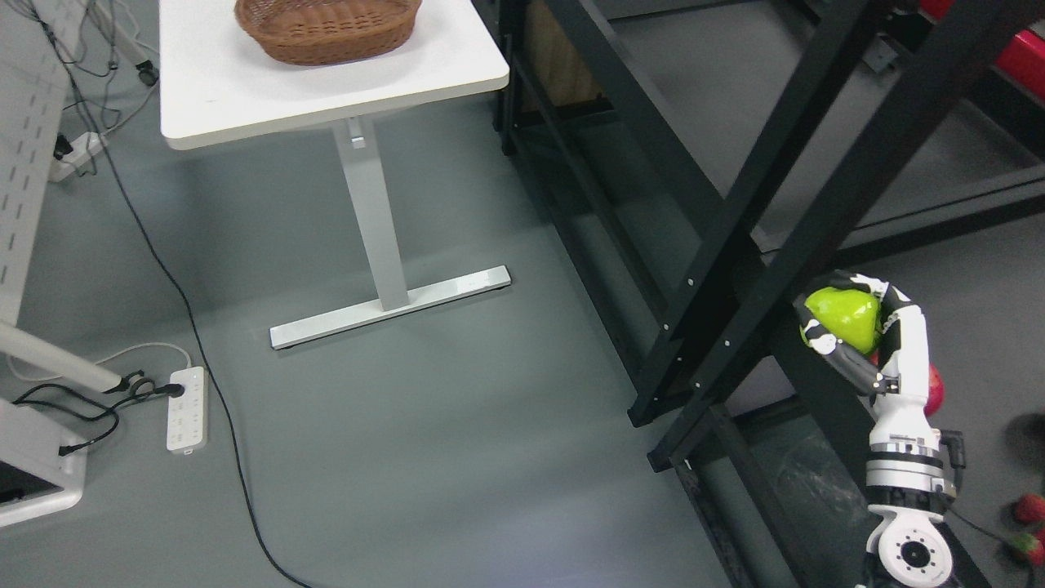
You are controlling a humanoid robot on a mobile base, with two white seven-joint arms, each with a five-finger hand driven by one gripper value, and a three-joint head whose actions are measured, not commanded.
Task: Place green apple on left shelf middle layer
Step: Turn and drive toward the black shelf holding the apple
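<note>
right now i am holding the shiny green apple in my white-and-black right hand, fingers curled tight around it so it cannot roll out while i am carrying it. i am keeping it raised just beside the black metal shelf frame, probably ready to reach in toward the middle layer. something red is peeking out behind my wrist.
</note>
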